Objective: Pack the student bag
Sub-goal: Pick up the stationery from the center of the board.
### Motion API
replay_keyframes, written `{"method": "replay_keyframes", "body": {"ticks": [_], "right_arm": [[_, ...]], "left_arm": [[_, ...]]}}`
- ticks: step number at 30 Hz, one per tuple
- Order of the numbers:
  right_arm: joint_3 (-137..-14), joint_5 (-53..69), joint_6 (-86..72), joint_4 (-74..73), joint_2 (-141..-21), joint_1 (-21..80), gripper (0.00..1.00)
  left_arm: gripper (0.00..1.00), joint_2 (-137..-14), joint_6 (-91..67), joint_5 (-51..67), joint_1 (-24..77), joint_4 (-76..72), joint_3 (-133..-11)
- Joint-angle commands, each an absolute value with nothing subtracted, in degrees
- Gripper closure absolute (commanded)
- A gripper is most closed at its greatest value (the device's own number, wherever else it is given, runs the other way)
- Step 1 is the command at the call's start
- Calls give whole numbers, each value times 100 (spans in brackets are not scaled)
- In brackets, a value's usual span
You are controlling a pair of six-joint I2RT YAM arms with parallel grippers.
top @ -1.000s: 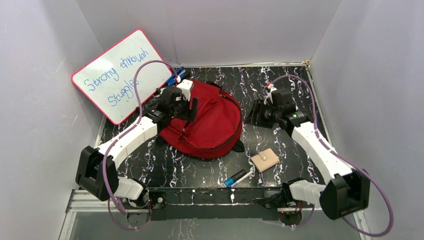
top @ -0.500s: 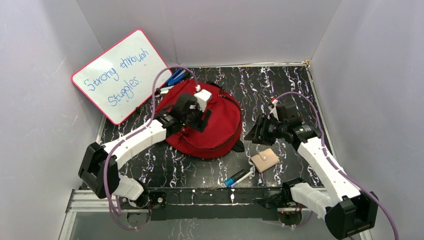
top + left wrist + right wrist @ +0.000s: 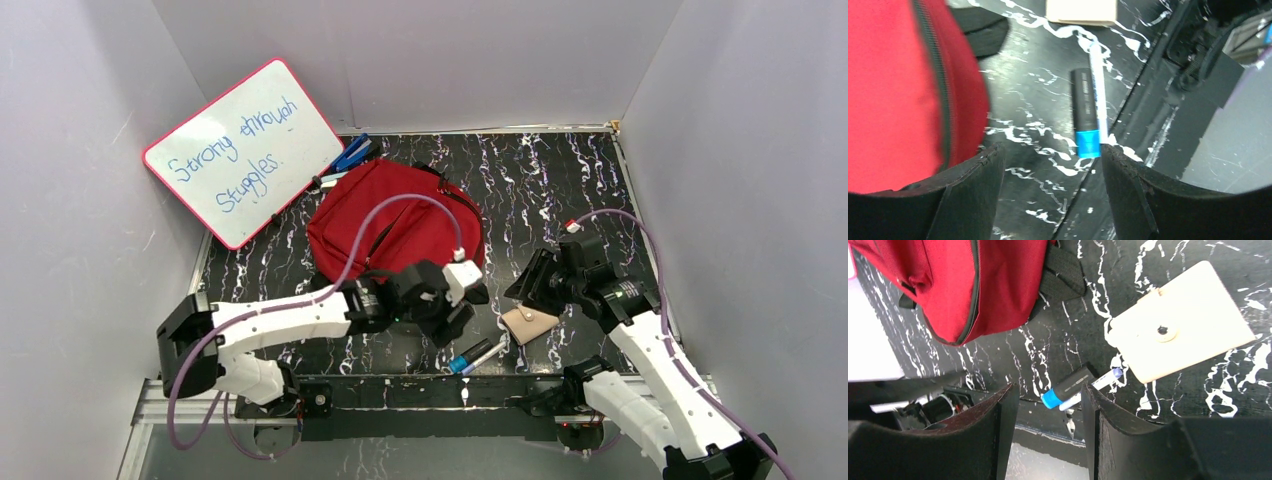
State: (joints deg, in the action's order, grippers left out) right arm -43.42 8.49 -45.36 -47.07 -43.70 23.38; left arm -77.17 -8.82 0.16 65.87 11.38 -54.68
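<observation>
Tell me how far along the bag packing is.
Nothing looks packed: the wallet, marker and pen lie loose on the table beside the student bag. In hand: nothing; left gripper hangs open over the marker, right gripper open near the wallet. All packing remains.

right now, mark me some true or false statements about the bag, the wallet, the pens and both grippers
1. The left gripper is open and holds nothing. True.
2. The beige wallet is inside the student bag. False: it lies on the table, to the right of the bag.
3. A black marker with a blue cap lies beside a white pen. True.
4. The right gripper is shut on the wallet. False: its jaws are open with nothing between them.
5. A whiteboard with handwriting leans at the far left. True.
</observation>
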Motion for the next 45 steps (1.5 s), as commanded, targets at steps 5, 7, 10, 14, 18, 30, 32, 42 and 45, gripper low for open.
{"method": "replay_keyframes", "body": {"ticks": [5,7,10,14,18,30,32,42,45], "right_arm": [[-4607,191,-4742,-4732,-4087,2351,43],[-4582,232,-4737,-4716,-4116,2350,43],[-4521,304,-4732,-4660,-4126,2347,43],[-4469,325,-4729,-4619,-4090,2340,43],[-4432,351,-4720,-4598,-4087,2338,43],[-4327,445,-4685,-4494,-4104,2346,43],[-4304,464,-4685,-4467,-4104,2345,44],[-4271,458,-4699,-4408,-4088,2340,44],[-4263,446,-4719,-4395,-4053,2338,44]], "left_arm": [[39,-8641,-1465,244,7234,584,-5479],[41,-8942,-1476,378,7302,484,-5528],[43,-9259,-1436,442,7353,407,-5594],[44,-9504,-1355,213,7354,404,-5648],[47,-9689,-1327,80,7355,441,-5768],[52,-10107,-1134,-125,7356,736,-6068],[53,-10169,-1104,-204,7356,804,-6128],[76,-10146,-1087,-599,7356,1035,-6213],[80,-10045,-1173,-659,7348,1046,-6234]]}}
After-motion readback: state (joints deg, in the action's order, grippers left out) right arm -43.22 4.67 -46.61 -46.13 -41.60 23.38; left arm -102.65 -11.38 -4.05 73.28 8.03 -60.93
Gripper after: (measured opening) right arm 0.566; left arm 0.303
